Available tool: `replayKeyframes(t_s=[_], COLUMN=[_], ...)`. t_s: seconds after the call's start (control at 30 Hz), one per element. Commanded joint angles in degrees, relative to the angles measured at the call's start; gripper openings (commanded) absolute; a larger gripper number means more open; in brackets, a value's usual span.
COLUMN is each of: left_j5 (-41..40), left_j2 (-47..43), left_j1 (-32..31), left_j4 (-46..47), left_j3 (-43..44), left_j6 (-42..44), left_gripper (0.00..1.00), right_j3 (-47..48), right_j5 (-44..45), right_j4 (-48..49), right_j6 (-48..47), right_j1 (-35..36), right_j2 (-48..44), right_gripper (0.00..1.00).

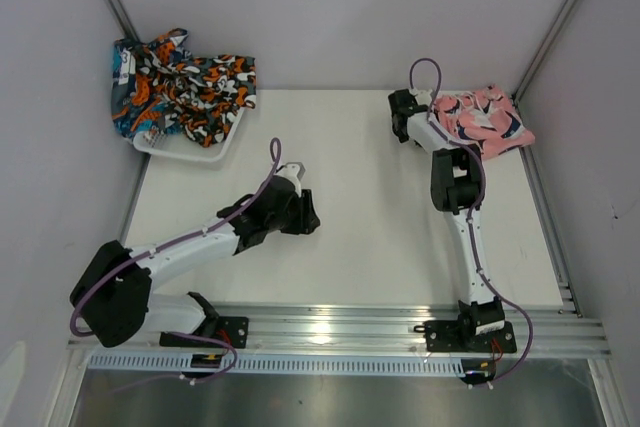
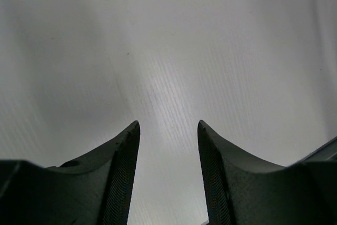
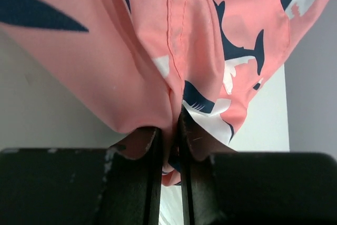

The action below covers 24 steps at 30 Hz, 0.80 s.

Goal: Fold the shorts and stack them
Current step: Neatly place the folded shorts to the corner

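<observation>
We're pinching the pink shorts point(image 3: 158, 51) in the right claw point(image 3: 169, 130) at the table's point(image 1: 380, 237) far-right corner. The left claw point(image 2: 168, 130) is hovering spread, holding nothing, and the other shorts point(image 1: 185, 87) are lying on the basket point(image 1: 205, 155).

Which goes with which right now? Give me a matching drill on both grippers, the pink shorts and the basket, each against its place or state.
Column one:
1 left gripper
2 right gripper
3 pink shorts
4 basket

Column two:
a far left, heaped with patterned shorts
b far right corner of the table
c open, over bare surface
d pinching pink fabric

Pairs: 1-c, 2-d, 3-b, 4-a.
</observation>
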Motion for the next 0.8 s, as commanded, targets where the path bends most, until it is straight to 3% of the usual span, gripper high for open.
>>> replayKeyframes(t_s=[0.0,0.07,0.23,0.27,0.3,0.33,0.4,0.53,0.63,0.77], left_j5=[1.08,1.08,0.99,1.08,1.08,1.17,0.21,-3.04,-3.14,-3.31], left_j2=[1.49,1.76,2.72,2.64,2.46,2.20,0.45,-4.37,-7.19,-8.26], left_j1=[0.60,0.78,0.96,0.96,0.96,0.96,0.96,1.22,3.94,12.96], left_j4=[1.05,0.78,0.95,1.04,1.05,0.70,0.00,-5.26,-9.05,-12.57], left_j3=[2.75,2.84,2.75,2.66,2.58,2.57,2.49,3.71,6.70,11.44], left_j6=[1.62,1.79,1.53,1.36,1.18,1.00,0.74,1.53,2.84,4.43], left_gripper=[0.51,0.51,0.51,0.51,0.51,0.51,0.51,0.55,0.64,0.76], right_j3=[11.62,15.42,12.54,10.96,10.16,9.37,6.47,-1.25,-8.63,-21.28], right_j5=[-0.33,-3.05,-3.77,-3.59,-3.76,-5.07,-8.75,-21.39,-30.17,-37.77], right_j4=[-3.57,-2.09,4.41,5.29,5.91,7.05,8.02,13.02,16.71,22.43], right_j6=[-1.69,-3.09,-5.56,-5.73,-6.00,-6.08,-5.65,-3.89,-1.96,0.24], right_j1=[-1.07,-2.22,-1.43,-0.65,-0.29,0.06,0.59,0.59,0.68,1.64], right_j2=[6.41,7.66,5.39,4.60,3.64,1.54,-1.54,-11.82,-21.22,-33.97], right_gripper=[0.17,0.18,0.23,0.42,0.52,0.70,0.82,0.87,0.89,0.91])
